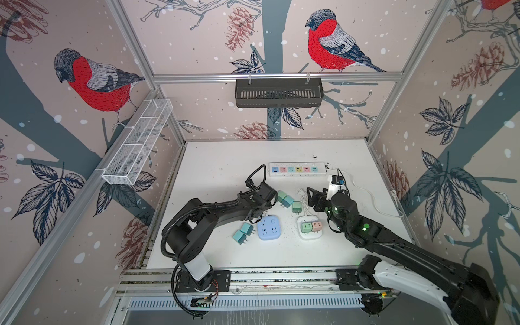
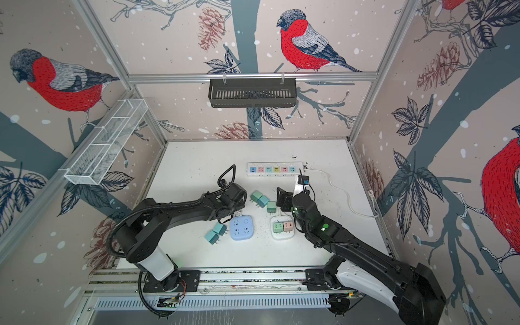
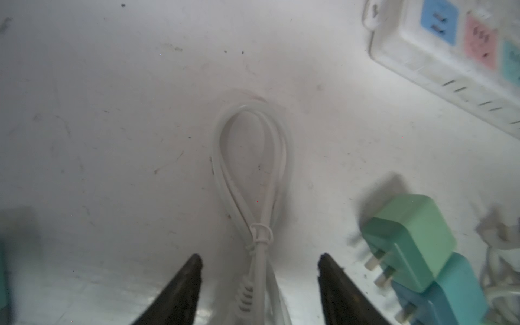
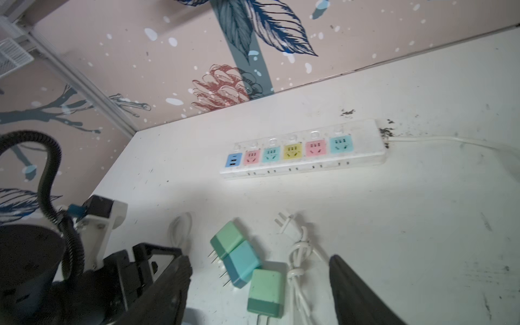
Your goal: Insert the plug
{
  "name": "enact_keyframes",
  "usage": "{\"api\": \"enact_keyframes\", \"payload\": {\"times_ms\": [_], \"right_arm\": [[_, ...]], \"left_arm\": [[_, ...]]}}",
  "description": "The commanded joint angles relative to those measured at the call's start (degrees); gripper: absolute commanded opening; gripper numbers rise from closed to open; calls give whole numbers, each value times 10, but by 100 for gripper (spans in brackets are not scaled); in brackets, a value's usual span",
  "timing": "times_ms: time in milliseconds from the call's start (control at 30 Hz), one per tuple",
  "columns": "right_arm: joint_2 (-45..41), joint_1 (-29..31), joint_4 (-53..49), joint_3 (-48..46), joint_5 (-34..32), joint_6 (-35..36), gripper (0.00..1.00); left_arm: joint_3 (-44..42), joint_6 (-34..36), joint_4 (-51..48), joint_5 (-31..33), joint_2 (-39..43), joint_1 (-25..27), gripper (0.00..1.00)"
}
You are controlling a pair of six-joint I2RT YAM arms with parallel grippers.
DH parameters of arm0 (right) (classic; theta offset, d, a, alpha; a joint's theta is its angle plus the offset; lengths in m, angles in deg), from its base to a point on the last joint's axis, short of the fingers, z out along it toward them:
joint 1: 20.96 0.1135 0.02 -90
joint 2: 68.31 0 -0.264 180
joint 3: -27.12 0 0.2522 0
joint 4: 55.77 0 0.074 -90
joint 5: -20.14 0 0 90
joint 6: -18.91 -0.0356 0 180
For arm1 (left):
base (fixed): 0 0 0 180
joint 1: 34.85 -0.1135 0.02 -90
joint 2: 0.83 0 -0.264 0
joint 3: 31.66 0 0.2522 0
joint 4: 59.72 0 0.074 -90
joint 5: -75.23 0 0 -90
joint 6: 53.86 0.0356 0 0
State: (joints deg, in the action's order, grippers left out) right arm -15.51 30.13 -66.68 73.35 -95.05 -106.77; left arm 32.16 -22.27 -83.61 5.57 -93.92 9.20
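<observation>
Loose green and teal plugs lie on the white table: a touching pair point(image 1: 285, 198) point(image 4: 235, 253), a single green plug point(image 1: 296, 207) point(image 4: 266, 292), and two teal ones point(image 1: 243, 232). A blue square socket block point(image 1: 269, 227) has bare sockets. A white square block point(image 1: 309, 237) holds a green plug point(image 1: 306, 226) and a pink plug point(image 1: 317, 225). My left gripper point(image 3: 260, 260) is open, low over a tied white cord point(image 3: 250, 168), and holds nothing. My right gripper point(image 4: 257, 261) is open above the single green plug, empty.
A long white power strip point(image 1: 297, 168) point(image 4: 304, 149) with coloured sockets lies at the back, its cable running right. A tied cord with a white plug point(image 4: 298, 253) lies beside the green plug. The two wrists are close together mid-table. A black basket point(image 1: 278, 92) and a wire basket point(image 1: 138, 140) hang on the walls.
</observation>
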Motion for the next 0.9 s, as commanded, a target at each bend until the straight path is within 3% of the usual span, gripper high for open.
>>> {"api": "enact_keyframes", "payload": {"times_ms": [0, 167, 367, 533, 633, 867], "right_arm": [[20, 83, -82, 27, -94, -47, 74], [94, 211, -114, 50, -127, -127, 59], [209, 314, -149, 74, -159, -230, 51], [287, 330, -130, 70, -138, -276, 50], [338, 331, -132, 86, -125, -289, 47], [379, 331, -164, 91, -132, -350, 45]], "left_arm": [[-4, 49, 0, -14, 53, 1, 74], [-39, 114, -25, 50, 194, 0, 77], [-125, 209, -28, 168, 274, -5, 85], [-175, 167, -56, 289, 284, -6, 85], [-171, 202, -32, 249, 273, -6, 84], [-165, 176, -60, 263, 283, -4, 83]]}}
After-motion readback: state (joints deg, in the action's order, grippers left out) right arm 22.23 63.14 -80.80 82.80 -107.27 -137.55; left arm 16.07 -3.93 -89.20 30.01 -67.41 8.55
